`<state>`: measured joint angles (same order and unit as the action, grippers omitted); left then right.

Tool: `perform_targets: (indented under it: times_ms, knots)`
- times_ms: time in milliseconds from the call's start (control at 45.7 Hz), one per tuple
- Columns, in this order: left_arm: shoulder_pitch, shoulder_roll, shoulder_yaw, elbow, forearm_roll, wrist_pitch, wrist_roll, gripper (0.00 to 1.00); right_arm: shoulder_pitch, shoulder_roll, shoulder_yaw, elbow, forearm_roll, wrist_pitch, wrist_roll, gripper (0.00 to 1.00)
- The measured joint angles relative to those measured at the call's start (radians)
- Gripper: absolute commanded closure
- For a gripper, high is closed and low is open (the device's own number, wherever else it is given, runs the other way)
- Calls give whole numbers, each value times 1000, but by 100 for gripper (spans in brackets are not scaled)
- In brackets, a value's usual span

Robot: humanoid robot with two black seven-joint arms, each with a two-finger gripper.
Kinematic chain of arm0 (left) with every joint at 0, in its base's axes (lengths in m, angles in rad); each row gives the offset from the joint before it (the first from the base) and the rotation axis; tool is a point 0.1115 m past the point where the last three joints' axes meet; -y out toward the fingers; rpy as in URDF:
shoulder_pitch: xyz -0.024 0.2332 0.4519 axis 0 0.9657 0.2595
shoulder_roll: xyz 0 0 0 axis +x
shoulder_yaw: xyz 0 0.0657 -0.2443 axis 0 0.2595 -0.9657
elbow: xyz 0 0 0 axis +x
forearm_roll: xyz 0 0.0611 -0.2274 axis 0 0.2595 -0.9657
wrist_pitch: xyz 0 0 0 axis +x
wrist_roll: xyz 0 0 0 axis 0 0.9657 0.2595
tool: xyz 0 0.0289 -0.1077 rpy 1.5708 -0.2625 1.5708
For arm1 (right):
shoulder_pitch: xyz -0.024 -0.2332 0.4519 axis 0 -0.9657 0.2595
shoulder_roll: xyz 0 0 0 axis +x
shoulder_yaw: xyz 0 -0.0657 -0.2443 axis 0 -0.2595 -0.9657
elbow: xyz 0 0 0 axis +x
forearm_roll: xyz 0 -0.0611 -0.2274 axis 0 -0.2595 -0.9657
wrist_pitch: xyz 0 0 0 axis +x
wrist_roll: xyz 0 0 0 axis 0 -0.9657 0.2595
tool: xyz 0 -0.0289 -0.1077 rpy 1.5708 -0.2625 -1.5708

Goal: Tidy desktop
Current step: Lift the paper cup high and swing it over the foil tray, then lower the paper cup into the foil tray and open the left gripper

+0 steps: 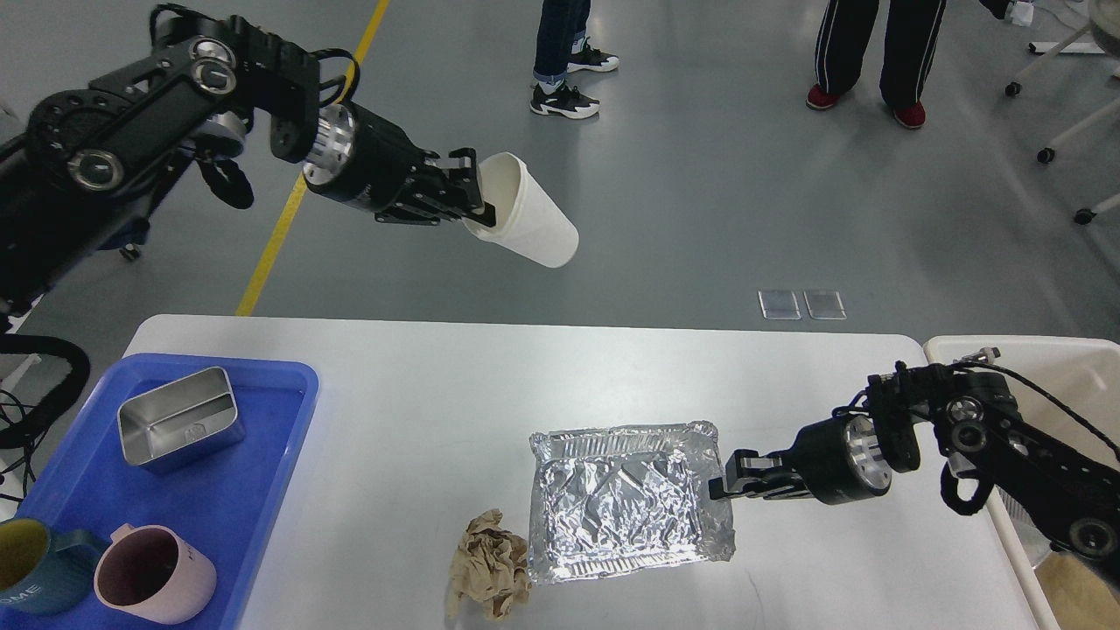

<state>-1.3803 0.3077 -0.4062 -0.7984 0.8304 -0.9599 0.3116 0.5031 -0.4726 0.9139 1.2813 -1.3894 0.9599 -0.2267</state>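
Observation:
The white desktop (420,394) fills the lower part of the head view. My left gripper (477,208) is shut on the rim of a white paper cup (529,223), held tilted in the air beyond the table's far edge. My right gripper (722,483) is shut on the right rim of a crumpled foil tray (626,499) at the table's front middle. A crumpled brown paper ball (490,569) lies against the foil tray's left front corner.
A blue tray (262,455) at the front left holds a steel box (179,426), a pink mug (153,573) and a teal mug (31,564). A cream bin (1063,367) stands past the table's right edge. Two people stand on the floor behind.

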Motion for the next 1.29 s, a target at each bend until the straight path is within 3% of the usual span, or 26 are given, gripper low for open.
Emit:
perform_targets:
  times_ms: [285,438,1291]
  knots:
    - [9,-116,20,10,17,0,0,99,93,78,-19,-206,46,0,-72,100]
    - [16,-183,25,11,32,0,1,98,107,88,-21,-276,74,0,-87,100]
    - [114,-316,165,47,76,0,17,97,114,78,-17,-222,152,0,-102,100]
